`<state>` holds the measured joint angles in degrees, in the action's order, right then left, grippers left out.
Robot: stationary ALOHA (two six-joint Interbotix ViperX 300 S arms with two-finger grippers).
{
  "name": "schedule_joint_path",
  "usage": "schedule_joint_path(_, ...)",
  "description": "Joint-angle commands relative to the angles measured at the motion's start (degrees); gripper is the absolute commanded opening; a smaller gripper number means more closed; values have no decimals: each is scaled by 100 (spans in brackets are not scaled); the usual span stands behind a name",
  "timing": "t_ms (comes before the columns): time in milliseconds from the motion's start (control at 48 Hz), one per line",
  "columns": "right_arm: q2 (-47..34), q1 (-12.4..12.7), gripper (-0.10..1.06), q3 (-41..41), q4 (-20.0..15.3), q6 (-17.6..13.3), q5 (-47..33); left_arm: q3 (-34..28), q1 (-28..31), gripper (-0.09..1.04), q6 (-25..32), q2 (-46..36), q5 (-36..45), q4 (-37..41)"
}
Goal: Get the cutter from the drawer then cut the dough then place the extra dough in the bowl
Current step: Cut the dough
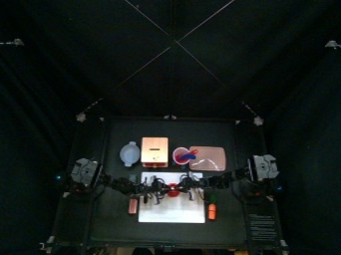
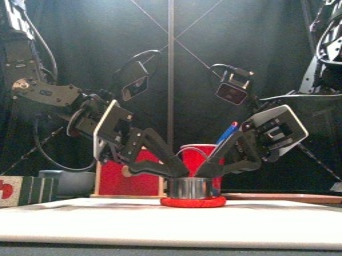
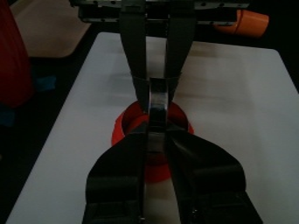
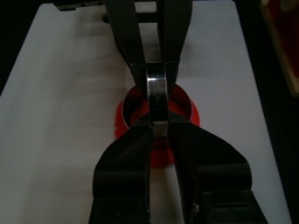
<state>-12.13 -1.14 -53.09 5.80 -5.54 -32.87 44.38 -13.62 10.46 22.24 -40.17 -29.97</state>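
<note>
Clamping the cutter (image 2: 194, 188) from two sides: at its 9 o'clock with the left gripper (image 2: 171, 176), at its 3 o'clock with the right gripper (image 2: 218, 176), each pinched tight on the metal handle. Seated upright on the red dough (image 2: 194, 201), near the middle of the white cutting board (image 2: 80, 205), at the table's 6 o'clock. Looks like the pressing step, before freeing any outer ring.

Several ways to go wrong from here:
- Could tilt the cutter through uneven downward push from the two arms, leaving one side of the disc uncut.
- Might drag the whole disc across the board if twisted or shifted sideways while seated.
- Could lift the dough along with the metal on pulling up, through sticking inside the wall.
- Might slip off the thin handle under load and hit the board.

Afterwards, needs a carry to the blue-grey bowl (image 1: 130, 153), at 10 o'clock from the dough, just beside the wooden box (image 1: 156, 149). Risks tearing or dropping the soft ring over that stretch, especially with a pinch at one point only
</note>
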Motion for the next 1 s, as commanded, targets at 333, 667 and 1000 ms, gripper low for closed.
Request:
schedule_joint_path(333, -334, -26, 49, 211, -26, -18, 466, 167, -114, 57, -53, 255, 1239, -176)
schedule_joint_path(667, -290, -18, 49, 132, -26, -9, 466, 35, -123, 57, -9, 229, 1591, -158)
schedule_joint_path(1000, 589, -53, 50, 114, 211, 0, 545, -369, 44, 60, 18, -439, 1468, 26)
